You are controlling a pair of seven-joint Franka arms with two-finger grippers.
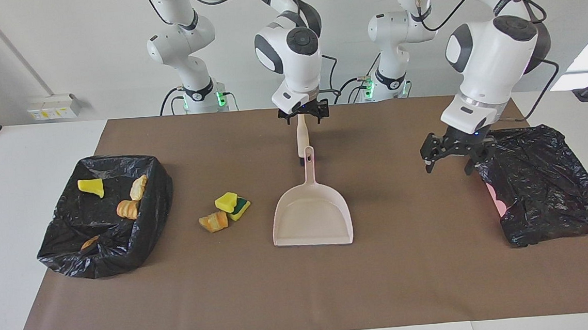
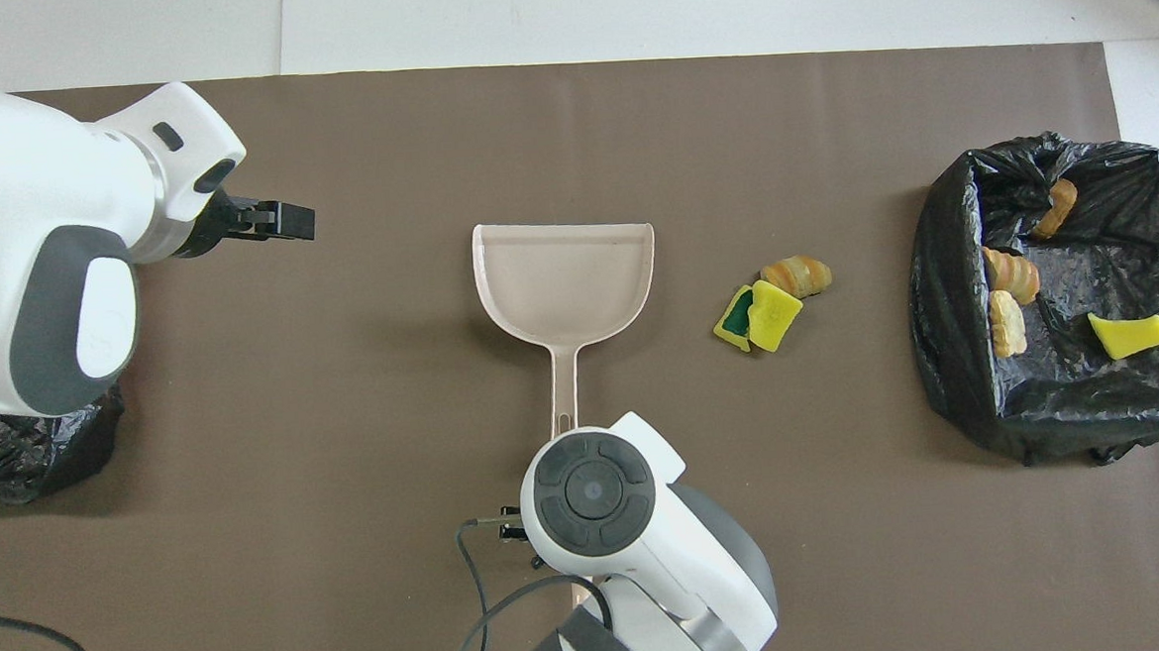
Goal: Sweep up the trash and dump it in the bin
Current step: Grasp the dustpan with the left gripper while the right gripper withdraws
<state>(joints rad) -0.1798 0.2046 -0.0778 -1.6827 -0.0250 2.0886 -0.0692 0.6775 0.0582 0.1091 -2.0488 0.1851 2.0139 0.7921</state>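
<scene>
Facing view: bare mat [image 1: 415, 275] is seen around the dustpan [image 1: 312, 218]; trash [image 1: 224, 209] lies beside it. Left gripper [image 1: 453, 156], spread wide, hangs empty. Overhead view: right gripper [image 2: 521, 537], over the brush handle [image 1: 302, 136], is opened wide.

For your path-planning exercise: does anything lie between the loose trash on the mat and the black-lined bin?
Nothing visible does: only bare mat separates the loose trash from the bin. The dustpan lies beside the trash, toward the left arm's end.
</scene>
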